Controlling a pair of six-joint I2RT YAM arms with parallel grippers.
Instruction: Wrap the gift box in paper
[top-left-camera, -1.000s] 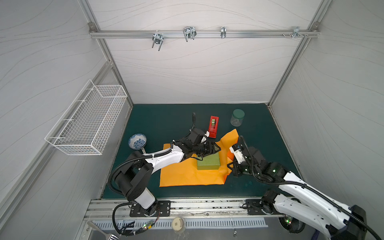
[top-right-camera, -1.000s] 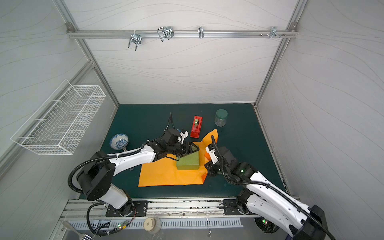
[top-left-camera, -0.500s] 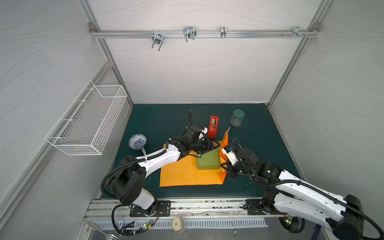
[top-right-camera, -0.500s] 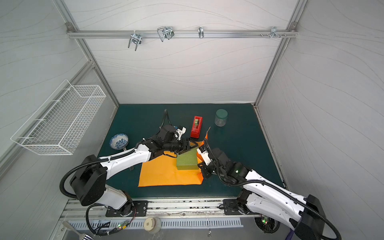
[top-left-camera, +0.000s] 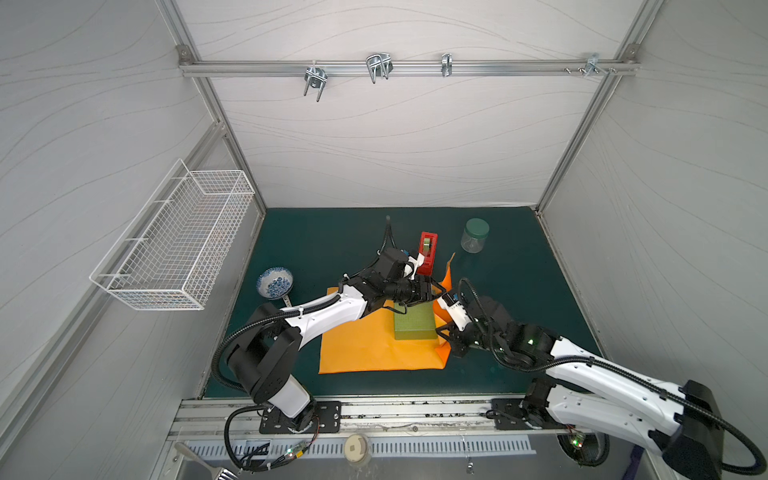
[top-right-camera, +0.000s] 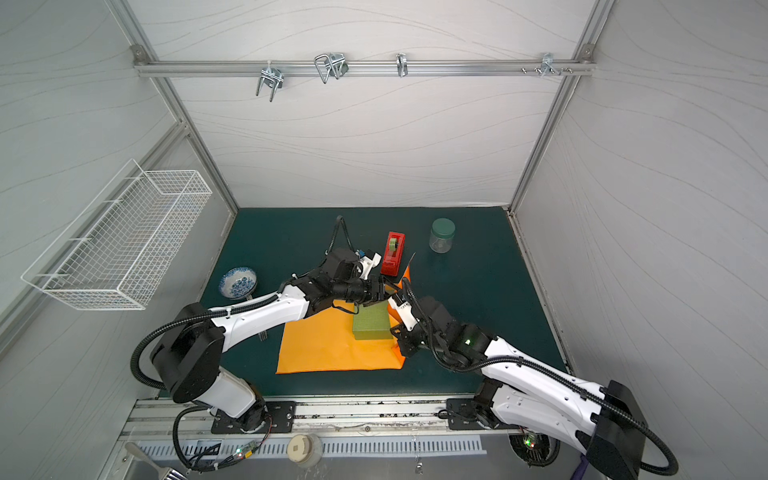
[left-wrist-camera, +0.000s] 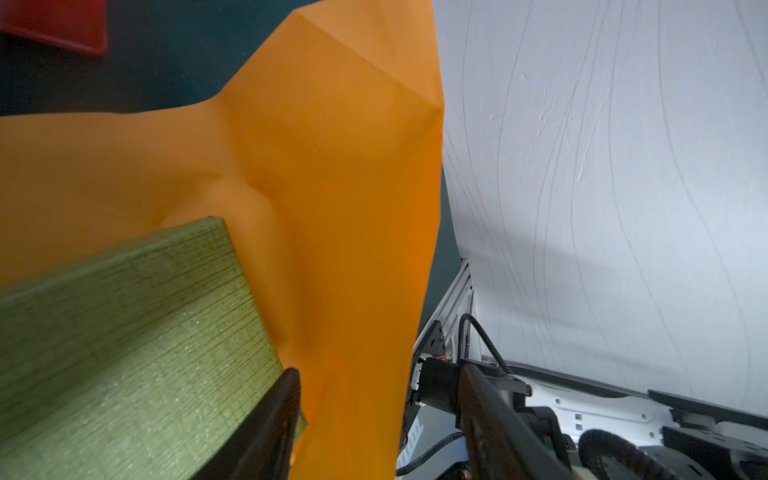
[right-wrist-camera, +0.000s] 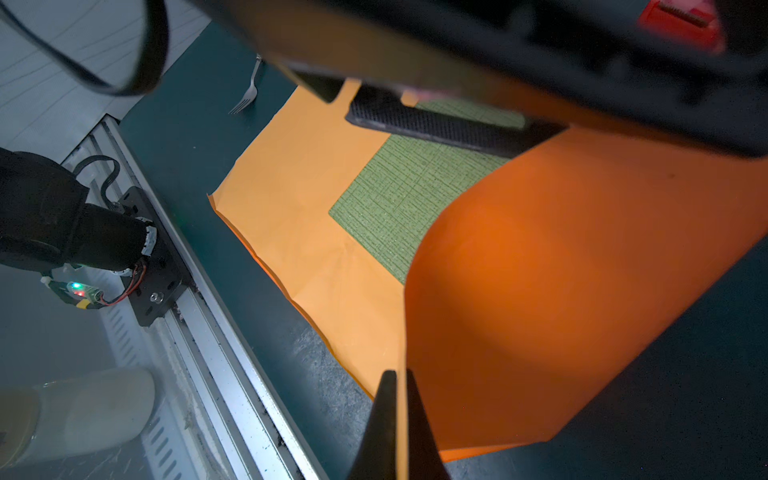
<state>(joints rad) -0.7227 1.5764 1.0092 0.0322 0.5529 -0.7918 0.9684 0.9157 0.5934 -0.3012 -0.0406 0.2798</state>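
Right gripper (right-wrist-camera: 397, 376) pinches the large thin orange paper sheet (right-wrist-camera: 561, 270), flap raised beside the flat olive-green cardboard gift box (right-wrist-camera: 407, 191); left gripper (left-wrist-camera: 379, 370) spread at its top. Next, I judge: fold flap over.

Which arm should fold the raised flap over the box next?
Probably the left. The right gripper is shut on the edge of the paper, whose flap stands beside the gift box. The left gripper is open at the box's far corner, gripping nothing.

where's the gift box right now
In both top views the gift box lies on the right part of the paper, nearer the camera than the red tape dispenser.
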